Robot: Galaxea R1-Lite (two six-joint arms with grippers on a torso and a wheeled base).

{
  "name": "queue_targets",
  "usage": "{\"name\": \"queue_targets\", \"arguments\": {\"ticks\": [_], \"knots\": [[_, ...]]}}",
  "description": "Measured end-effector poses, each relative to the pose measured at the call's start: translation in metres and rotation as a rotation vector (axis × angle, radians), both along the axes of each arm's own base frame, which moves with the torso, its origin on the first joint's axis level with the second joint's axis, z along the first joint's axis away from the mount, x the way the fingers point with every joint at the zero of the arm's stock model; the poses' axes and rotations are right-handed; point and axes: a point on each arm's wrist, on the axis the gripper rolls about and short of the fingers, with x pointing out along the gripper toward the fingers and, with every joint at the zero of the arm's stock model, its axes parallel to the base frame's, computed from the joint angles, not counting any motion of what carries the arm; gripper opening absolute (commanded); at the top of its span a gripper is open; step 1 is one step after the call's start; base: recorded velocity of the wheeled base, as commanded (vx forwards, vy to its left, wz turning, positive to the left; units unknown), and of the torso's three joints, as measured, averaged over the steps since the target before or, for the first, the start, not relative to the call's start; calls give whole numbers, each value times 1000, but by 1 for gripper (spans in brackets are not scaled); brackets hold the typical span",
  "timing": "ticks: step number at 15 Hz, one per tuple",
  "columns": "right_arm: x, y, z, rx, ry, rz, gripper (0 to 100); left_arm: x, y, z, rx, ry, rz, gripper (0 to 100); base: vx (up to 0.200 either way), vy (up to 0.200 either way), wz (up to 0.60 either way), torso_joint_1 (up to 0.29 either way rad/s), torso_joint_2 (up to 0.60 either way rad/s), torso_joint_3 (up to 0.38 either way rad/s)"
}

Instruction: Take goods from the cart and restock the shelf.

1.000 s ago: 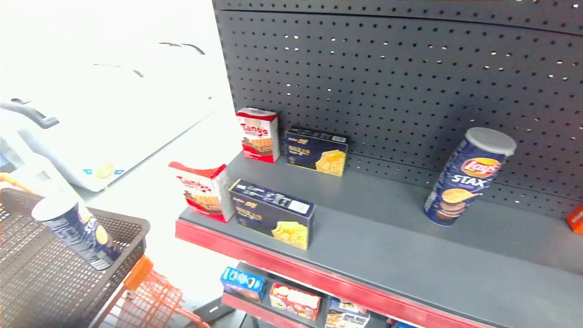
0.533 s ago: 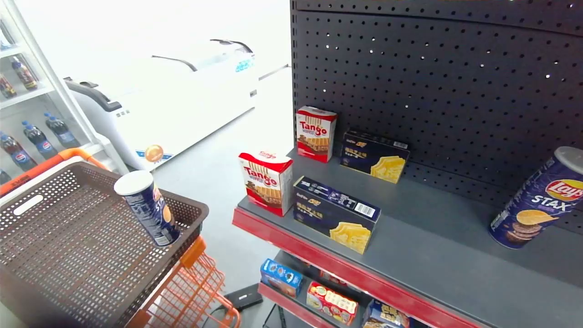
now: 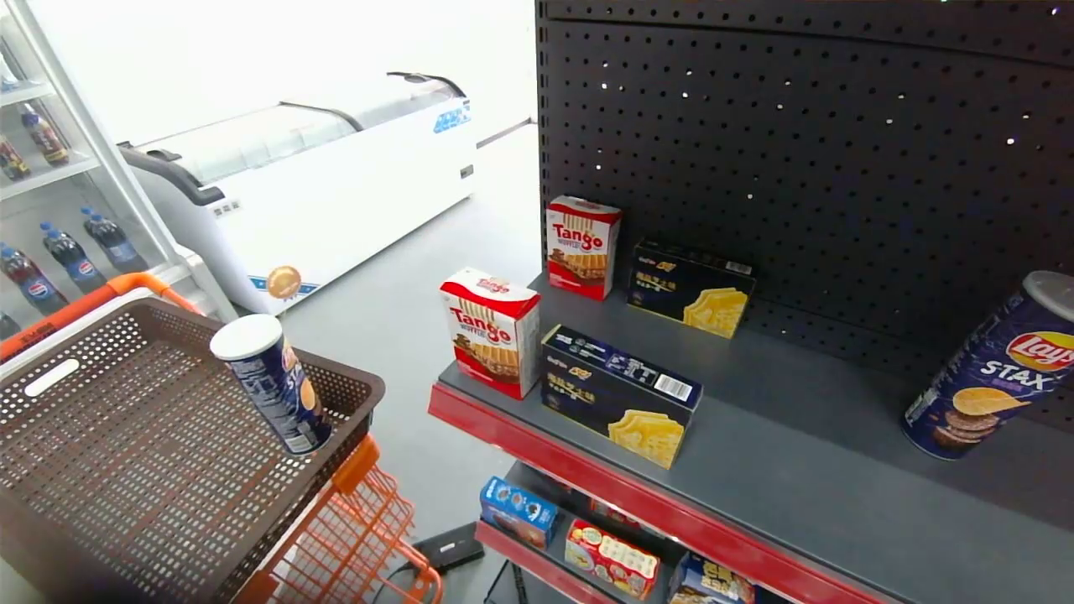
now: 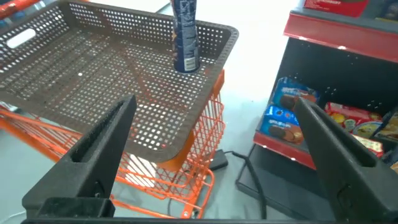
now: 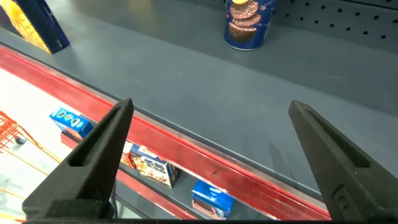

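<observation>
A dark blue chip can with a white lid [image 3: 270, 382] stands tilted in the brown basket [image 3: 126, 453] on top of the orange cart [image 3: 352, 537]; the left wrist view shows this can [image 4: 185, 34] at the basket's far rim. My left gripper [image 4: 214, 155] hangs open above and short of the cart basket [image 4: 93, 81]. A second chip can [image 3: 994, 365] stands on the grey shelf [image 3: 797, 470] against the pegboard, and appears in the right wrist view as can [image 5: 249, 22]. My right gripper [image 5: 211, 155] is open above the shelf's red front edge [image 5: 186, 146].
Two red-and-white wafer boxes [image 3: 491, 331] [image 3: 581, 246] and two dark blue cracker boxes [image 3: 621, 394] [image 3: 690, 288] sit at the shelf's left end. Lower shelves hold small boxes [image 3: 518, 510]. A white chest freezer [image 3: 319, 184] and a drinks fridge [image 3: 42, 210] stand behind the cart.
The head camera swung left over the first half second, bringing the cart and freezer into fuller view; since then the picture holds still. The cans and boxes kept their places.
</observation>
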Motion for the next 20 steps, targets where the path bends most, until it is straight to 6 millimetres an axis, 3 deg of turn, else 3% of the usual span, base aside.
{"name": "queue_targets", "arguments": {"ticks": [2, 5, 8, 11, 15, 20], "knots": [[0, 0, 0, 0, 0, 0, 100, -1, 1, 11, 23, 20, 23, 100, 0, 0, 0, 0, 0, 0], [0, 0, 0, 0, 0, 0, 100, 12, 2, 46, 35, 116, 85, 100, 0, 0, 0, 0, 0, 0], [0, 0, 0, 0, 0, 0, 100, 59, 4, 87, 44, 226, 170, 100, 0, 0, 0, 0, 0, 0], [0, 0, 0, 0, 0, 1, 100, 127, 9, 108, 38, 244, 214, 100, 0, 0, 0, 0, 0, 0], [0, 0, 0, 0, 0, 0, 100, 206, 16, 103, 14, 185, 190, 100, 0, 0, 0, 0, 0, 0], [0, 0, 0, 0, 0, 1, 100, 265, 21, 59, 1, 180, 175, 100, 0, 0, 0, 0, 0, 0]]}}
